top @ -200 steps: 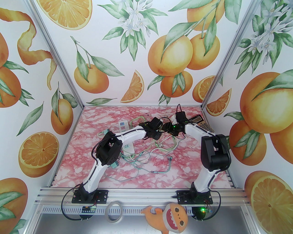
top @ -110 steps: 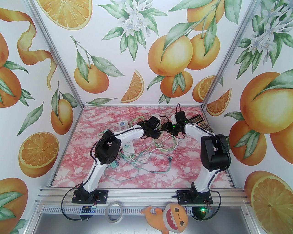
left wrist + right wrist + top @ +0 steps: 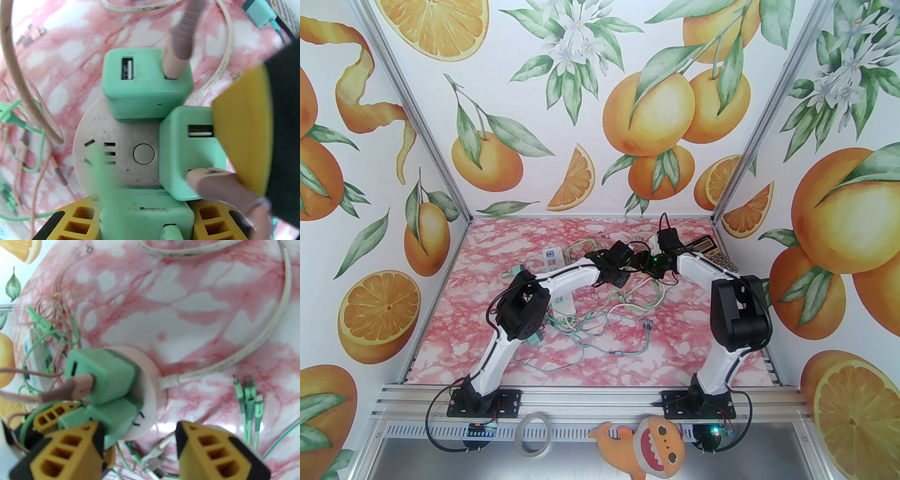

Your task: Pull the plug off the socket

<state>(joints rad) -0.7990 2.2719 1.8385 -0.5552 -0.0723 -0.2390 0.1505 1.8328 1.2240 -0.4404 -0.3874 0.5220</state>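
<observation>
A round white socket [image 3: 131, 150] lies on the pink marbled table with three mint-green USB plugs in it. My left gripper [image 3: 145, 222] is shut on the nearest plug [image 3: 145, 211], one yellow finger [image 3: 77, 220] on each side. Another plug [image 3: 145, 84] stands at the far side and a third [image 3: 189, 152] at the right. In the right wrist view the socket [image 3: 150, 390] looks tilted. My right gripper [image 3: 140, 446] is open astride its rim: one finger [image 3: 70, 446] rests against a plug [image 3: 112, 413], the other [image 3: 211, 451] stands clear. From above, both grippers [image 3: 630, 262] [image 3: 644, 263] meet at mid-table.
A thick white cord [image 3: 269, 333] runs from the socket in a curve. Loose green cable tips [image 3: 248, 390] lie to the right. Tangled thin cables [image 3: 600, 323] cover the middle. One white power strip lies left, a calculator [image 3: 715, 253] at the back right.
The left wrist swung slightly left and back, then returned right. The right wrist edged left, so the two grippers now sit closer together. Both jaws keep their width.
</observation>
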